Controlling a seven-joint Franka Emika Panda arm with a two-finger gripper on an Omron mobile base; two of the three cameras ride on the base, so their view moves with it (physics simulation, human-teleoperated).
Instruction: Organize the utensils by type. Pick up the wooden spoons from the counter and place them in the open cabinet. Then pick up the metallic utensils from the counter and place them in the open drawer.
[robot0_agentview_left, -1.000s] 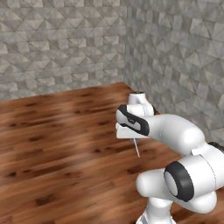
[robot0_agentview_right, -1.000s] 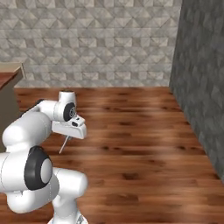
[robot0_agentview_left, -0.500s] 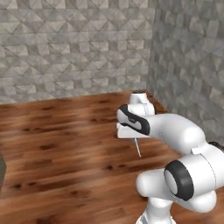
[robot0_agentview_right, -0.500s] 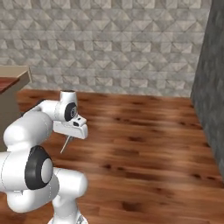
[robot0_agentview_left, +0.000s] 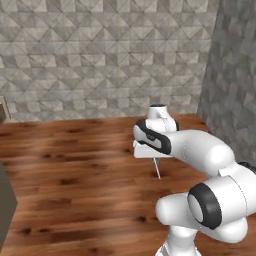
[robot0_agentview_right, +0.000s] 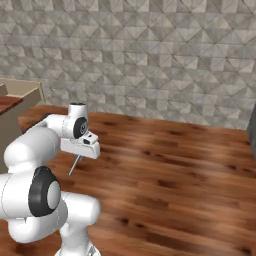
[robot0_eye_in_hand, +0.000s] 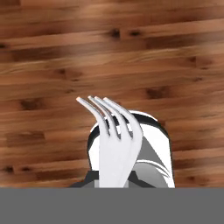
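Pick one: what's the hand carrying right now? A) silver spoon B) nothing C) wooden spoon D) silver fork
D: the hand view shows the tines of a silver fork sticking out from the hand, and both base views show its thin metal shaft hanging below the hand over the wood floor.

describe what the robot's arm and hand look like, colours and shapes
The arm is glossy white, built of fat rounded tube sections with bulging elbows. Dark grey to black rings and round caps mark the joints, one large disc on the lower body and a black band near the wrist. The hand is a small white boxy block under a round white wrist. No cables or lettering show.
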